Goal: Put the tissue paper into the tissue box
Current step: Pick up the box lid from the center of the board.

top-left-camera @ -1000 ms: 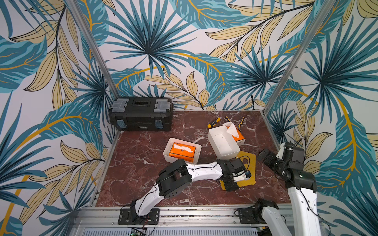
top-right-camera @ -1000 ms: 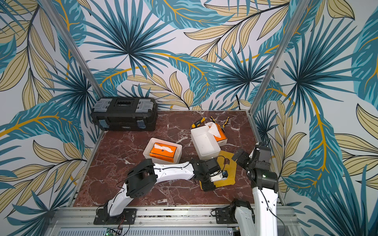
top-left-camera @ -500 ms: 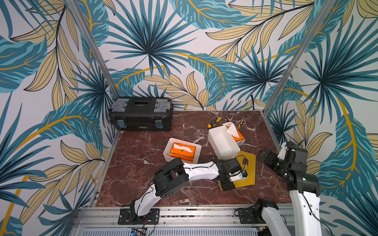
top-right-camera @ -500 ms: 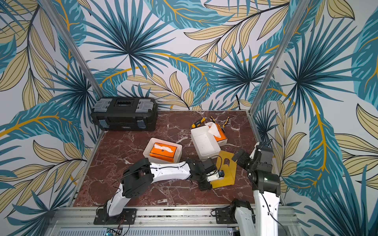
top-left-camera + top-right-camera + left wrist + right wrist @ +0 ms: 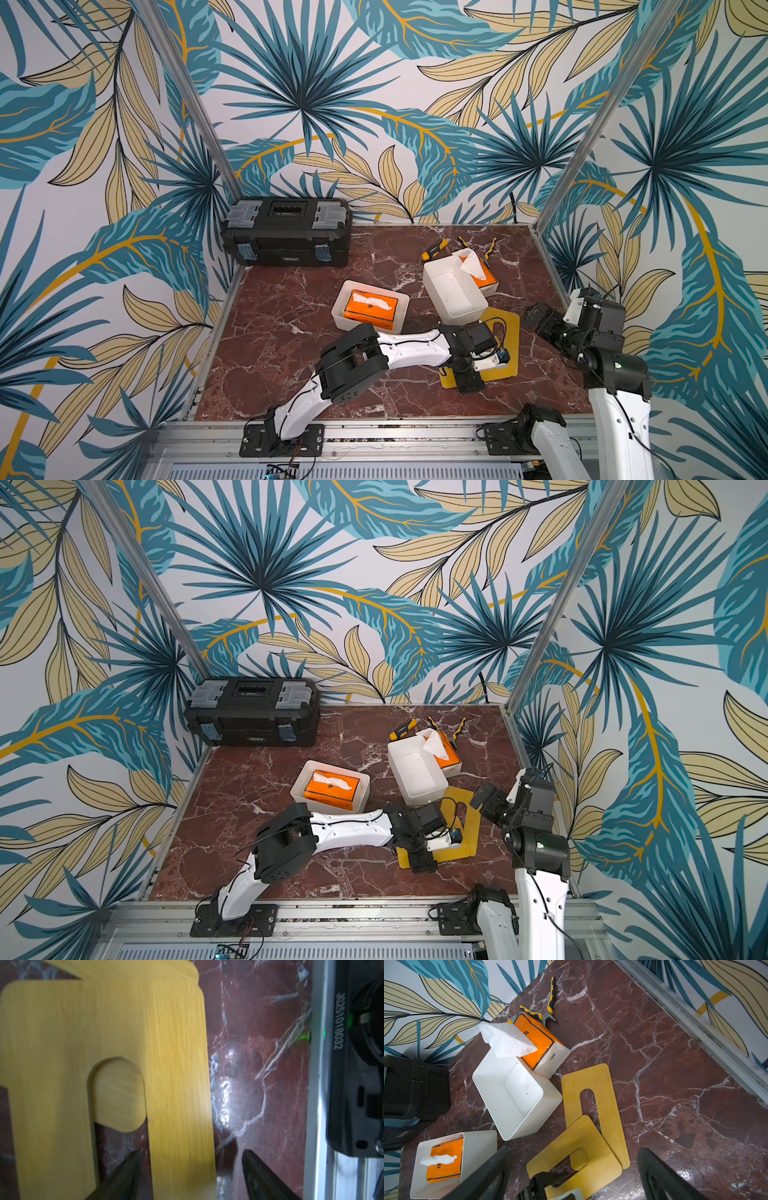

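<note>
Left arm's wrist has nudged a touch over the wooden lids since a second ago. Right arm as before; nothing on the table (image 5: 291,374) but the top lid has shifted.

Left gripper (image 5: 189,1155): jaws apart, straddling one side strip of the top lid (image 5: 62,1032), one finger at the slot and the other outside the edge. Gap visible on both sides, so no pinch yet. Top lid lies across a corner of the second lid (image 5: 604,1093).

Right gripper (image 5: 574,1149): spread wide, empty, held up off the table to the right of the lids.

Tissue: one orange pack (image 5: 370,307) sits inside the white box (image 5: 401,301) mid-table, sheet poking up, lid off. Second pack (image 5: 537,1041), with a sheet (image 5: 506,1041) pulled up, looks to sit in another box (image 5: 552,1061) behind the empty box (image 5: 508,1095). Hard to be sure.

Progress, my reading: loading looks done for the mid-table box. Still to do: lift a lid and fit it on, sheet through the slot. Empty box holds nothing. Toolbox (image 5: 286,232) and pliers (image 5: 550,1001) sit at the back, out of play.
</note>
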You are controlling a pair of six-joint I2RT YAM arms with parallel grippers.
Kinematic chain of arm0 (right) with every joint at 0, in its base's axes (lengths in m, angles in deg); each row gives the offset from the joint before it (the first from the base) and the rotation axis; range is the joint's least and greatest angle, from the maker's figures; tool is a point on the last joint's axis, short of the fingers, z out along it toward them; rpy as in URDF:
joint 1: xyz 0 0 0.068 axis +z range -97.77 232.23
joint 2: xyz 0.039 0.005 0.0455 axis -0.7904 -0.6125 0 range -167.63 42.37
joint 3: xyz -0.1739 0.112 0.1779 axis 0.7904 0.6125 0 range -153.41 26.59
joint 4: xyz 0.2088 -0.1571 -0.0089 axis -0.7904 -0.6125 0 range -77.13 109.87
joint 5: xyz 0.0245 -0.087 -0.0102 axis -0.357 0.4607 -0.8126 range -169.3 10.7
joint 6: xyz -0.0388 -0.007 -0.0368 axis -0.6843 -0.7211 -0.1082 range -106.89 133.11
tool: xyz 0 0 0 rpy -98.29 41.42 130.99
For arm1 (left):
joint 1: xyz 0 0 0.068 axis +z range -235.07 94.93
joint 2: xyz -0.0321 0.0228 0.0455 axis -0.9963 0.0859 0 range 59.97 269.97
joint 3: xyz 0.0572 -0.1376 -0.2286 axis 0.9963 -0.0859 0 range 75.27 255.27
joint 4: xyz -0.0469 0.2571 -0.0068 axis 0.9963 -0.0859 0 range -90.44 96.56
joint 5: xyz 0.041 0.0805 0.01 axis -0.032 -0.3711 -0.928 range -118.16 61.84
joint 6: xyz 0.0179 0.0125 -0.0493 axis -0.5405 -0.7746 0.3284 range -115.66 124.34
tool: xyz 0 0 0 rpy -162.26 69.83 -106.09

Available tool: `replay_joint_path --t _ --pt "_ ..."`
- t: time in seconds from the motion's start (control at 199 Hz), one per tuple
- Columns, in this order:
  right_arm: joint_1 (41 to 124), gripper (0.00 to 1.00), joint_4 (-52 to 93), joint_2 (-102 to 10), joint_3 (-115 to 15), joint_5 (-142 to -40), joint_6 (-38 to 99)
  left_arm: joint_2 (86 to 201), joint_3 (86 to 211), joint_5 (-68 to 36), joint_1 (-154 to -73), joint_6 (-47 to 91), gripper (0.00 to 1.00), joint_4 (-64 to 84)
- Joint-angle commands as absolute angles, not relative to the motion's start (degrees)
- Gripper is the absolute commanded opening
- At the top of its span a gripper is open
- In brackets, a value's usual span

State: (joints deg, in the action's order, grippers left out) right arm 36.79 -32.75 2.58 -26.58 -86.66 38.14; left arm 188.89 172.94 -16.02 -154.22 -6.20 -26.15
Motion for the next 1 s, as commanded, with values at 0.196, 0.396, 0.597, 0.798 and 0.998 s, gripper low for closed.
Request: replay_joint_path --t 0.196,0.396,0.597,0.798,0.998 --pt "36.5 0.99 -33.4 4.1 -27.2 -87.9 37.4 195.3 175.6 -21.1 -154.5 -6.1 0.73 -33.5" --pt "36.5 0.99 -33.6 4.3 -27.6 -88.5 37.4 194.5 172.7 -24.9 -154.5 -3.6 0.67 -34.4" --pt "36.4 0.99 -33.5 4.5 -27.6 -89.4 37.8 195.7 171.8 -25.7 -154.8 -2.3 0.62 -34.4" --pt "36.5 1.00 -33.7 4.8 -27.7 -89.7 37.8 195.9 170.9 -27.4 -155.9 -2.1 0.57 -33.7" --pt "36.6 1.00 -33.7 5.0 -27.9 -90.4 37.9 195.7 170.2 -27.6 -155.9 -1.9 0.43 -33.8"
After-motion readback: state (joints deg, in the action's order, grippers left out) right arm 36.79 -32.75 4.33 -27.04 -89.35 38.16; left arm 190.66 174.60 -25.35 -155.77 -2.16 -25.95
